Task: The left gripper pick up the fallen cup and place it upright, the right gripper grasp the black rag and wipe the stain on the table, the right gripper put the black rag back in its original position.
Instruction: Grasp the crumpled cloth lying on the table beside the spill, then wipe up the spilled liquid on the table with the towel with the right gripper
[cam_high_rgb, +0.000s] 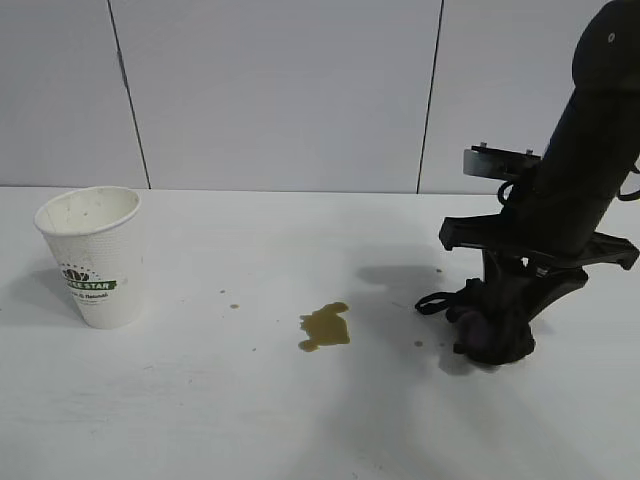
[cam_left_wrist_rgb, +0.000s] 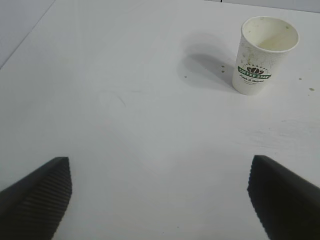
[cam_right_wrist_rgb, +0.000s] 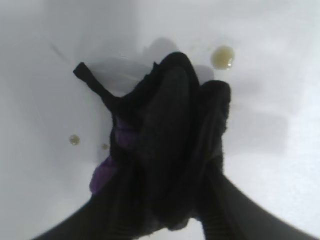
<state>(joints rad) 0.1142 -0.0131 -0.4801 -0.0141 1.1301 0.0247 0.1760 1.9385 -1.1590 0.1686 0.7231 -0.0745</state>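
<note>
Take the stain (cam_high_rgb: 325, 326) as your landmark. Well to its left, your cup (cam_high_rgb: 93, 256) stands upright, mouth up, long axis vertical, so that step looks done. That is likely why your left gripper (cam_left_wrist_rgb: 160, 200) hangs back from the cup with its fingers spread wide and nothing between them. To the stain's right, your right gripper (cam_high_rgb: 497, 338) points almost straight down onto the black rag (cam_high_rgb: 487, 328), fingers pinched into the bunched cloth on the table (cam_high_rgb: 300, 420). The rag has no clear long axis; one thin strap trails toward the stain.
</note>
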